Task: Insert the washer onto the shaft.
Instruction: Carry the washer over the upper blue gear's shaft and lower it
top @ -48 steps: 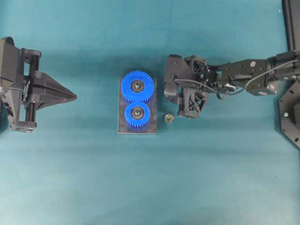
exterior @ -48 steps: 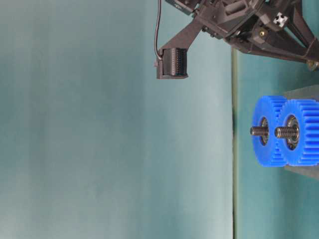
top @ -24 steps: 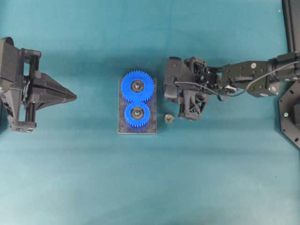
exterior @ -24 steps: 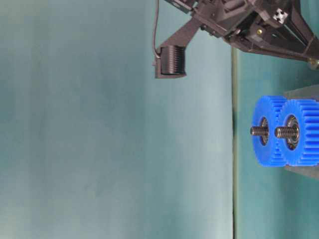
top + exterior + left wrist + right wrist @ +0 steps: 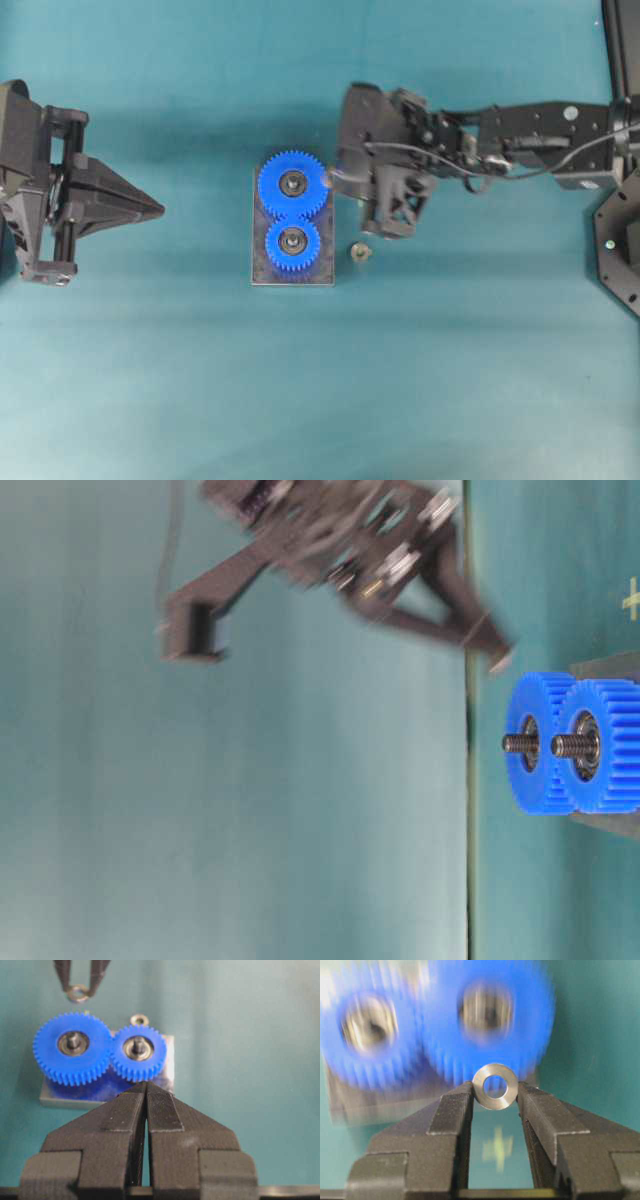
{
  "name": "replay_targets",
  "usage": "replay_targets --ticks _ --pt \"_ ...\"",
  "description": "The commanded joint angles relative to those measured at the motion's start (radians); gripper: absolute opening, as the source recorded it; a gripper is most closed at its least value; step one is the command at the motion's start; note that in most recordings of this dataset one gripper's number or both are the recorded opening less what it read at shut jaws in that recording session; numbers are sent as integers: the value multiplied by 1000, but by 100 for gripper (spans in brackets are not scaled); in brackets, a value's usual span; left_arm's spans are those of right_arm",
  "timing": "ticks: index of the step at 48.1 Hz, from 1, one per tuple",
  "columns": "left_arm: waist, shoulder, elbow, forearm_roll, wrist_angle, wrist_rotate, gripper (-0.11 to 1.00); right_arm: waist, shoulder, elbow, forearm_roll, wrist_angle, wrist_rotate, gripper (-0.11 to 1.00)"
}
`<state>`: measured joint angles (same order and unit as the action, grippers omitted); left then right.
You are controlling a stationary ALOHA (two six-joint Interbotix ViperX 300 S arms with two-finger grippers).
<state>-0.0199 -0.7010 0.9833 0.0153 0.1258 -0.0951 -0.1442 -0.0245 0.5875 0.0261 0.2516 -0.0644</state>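
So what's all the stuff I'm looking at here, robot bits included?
Gears: two, blue, meshed on the plate at table centre.
Shafts: two, dark threaded metal, one through each gear.
Base plate: one, grey, under the gears.
Washer: one, silver, pinched in the right gripper.
Small metal part: one, dull, on the table beside the plate.
Table: one, teal.
Left gripper: black, shut, empty, back from the plate.
Right gripper: black, near the larger gear.

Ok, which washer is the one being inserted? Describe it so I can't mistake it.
Find the two blue gears on the plate. Just beyond the larger gear, the right gripper pinches a flat silver washer by its edges. The other small metal piece lies loose on the table beside the plate.
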Motion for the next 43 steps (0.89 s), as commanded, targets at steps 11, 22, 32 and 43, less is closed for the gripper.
replay_targets --ticks 11,22,32,43 --pt "-3 -5 -20 2 -11 2 0 15 57 -126 0 31 -58 33" --pt "-2 -6 -17 3 -11 2 0 17 92 -147 0 41 -58 33" --pt "-3 -6 -15 2 -11 0 0 17 117 -150 0 44 -58 33" --pt "-2 -5 -18 3 -11 -2 0 14 138 -150 0 40 -58 33"
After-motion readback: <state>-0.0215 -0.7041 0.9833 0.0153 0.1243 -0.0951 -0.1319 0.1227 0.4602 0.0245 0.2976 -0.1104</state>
